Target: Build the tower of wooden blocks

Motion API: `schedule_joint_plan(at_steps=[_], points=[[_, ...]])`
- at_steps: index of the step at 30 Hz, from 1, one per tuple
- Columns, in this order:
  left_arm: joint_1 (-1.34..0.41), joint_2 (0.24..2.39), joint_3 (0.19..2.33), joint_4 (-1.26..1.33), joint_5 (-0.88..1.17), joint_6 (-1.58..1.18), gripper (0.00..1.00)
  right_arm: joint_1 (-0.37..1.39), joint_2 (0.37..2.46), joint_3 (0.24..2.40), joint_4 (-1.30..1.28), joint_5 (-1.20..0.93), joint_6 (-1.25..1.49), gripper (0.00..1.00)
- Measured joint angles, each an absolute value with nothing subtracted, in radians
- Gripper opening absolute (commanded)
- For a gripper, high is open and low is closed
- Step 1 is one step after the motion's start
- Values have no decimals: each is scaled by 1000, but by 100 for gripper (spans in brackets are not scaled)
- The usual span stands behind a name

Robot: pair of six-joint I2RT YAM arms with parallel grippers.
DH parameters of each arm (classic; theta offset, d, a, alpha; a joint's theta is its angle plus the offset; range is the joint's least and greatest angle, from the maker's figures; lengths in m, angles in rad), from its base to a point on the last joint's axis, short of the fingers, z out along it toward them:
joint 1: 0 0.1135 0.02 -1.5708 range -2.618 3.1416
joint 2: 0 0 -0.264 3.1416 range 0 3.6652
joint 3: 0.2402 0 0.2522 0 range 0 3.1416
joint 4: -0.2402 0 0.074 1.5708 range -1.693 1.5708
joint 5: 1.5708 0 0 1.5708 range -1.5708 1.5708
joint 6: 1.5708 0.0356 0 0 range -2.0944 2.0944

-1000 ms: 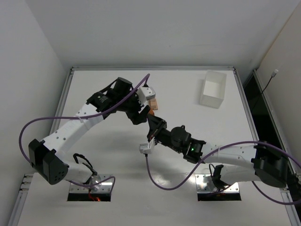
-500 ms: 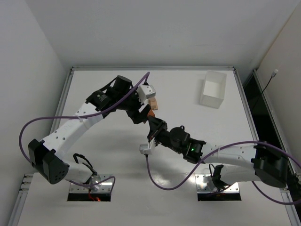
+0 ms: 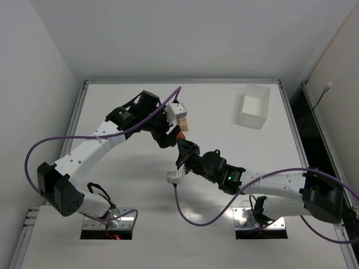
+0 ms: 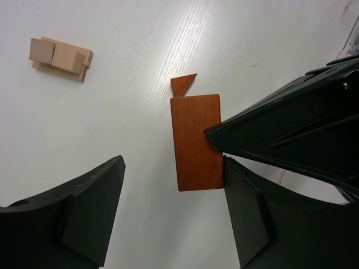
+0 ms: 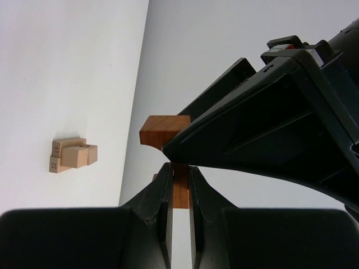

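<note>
A white table (image 3: 224,106) stood between white walls (image 3: 168,39), two arms (image 3: 90,148) bolted at its near edge. Around the table's middle the right gripper (image 5: 179,168) was closed on a thin brown piece (image 5: 180,193). It was one brown arch-shaped block (image 4: 196,143), a wedge tip (image 4: 184,84) showing under its far end. The left gripper (image 4: 173,159) straddled that block, jaws wide, one finger (image 4: 92,196) well clear of it. Just beyond sat one tan stack (image 4: 60,58) of about three blocks. One white tray (image 3: 251,119) stood near the far right corner.
</note>
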State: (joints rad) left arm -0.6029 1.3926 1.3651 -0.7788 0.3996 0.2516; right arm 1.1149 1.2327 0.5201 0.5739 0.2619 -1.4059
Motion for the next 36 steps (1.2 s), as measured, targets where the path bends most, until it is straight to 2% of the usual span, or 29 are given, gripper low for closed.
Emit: schedule_joint_plan(at_steps=[2, 6, 14, 15, 16, 22, 23, 25, 26, 28, 29, 33, 36], points=[[-603, 1393, 1365, -780, 404, 252, 59, 1115, 1233, 520, 574, 262, -1406, 0], [-603, 1393, 1365, -786, 423, 249, 33, 1114, 1233, 520, 575, 263, -1406, 0], [-610, 1401, 1366, -796, 438, 254, 13, 1112, 1233, 520, 566, 264, -1405, 0], [-610, 1402, 1366, -796, 439, 254, 9, 1112, 1233, 520, 564, 265, -1405, 0], [-610, 1404, 1366, -796, 439, 254, 1, 1111, 1233, 520, 563, 265, -1405, 0], [-610, 1408, 1372, -796, 439, 253, 0, 1110, 1234, 520, 566, 274, -1401, 0], [-610, 1408, 1374, -795, 439, 253, 0, 1110, 1234, 520, 567, 278, -1399, 18], [-610, 1408, 1374, -793, 435, 251, 0, 1110, 1242, 520, 579, 294, -1388, 40], [-610, 1409, 1375, -793, 426, 250, 0, 1110, 1246, 520, 580, 306, -1380, 57], [-610, 1409, 1377, -792, 411, 249, 0, 1110, 1254, 520, 593, 325, -1369, 68], [-610, 1409, 1377, -791, 403, 249, 0, 1110, 1258, 520, 599, 336, -1364, 78], [-607, 1409, 1377, -775, 378, 226, 0, 1110, 1258, 520, 616, 370, -1343, 81], [-607, 1408, 1368, -747, 360, 191, 0, 1110, 1245, 520, 612, 412, -1320, 80]])
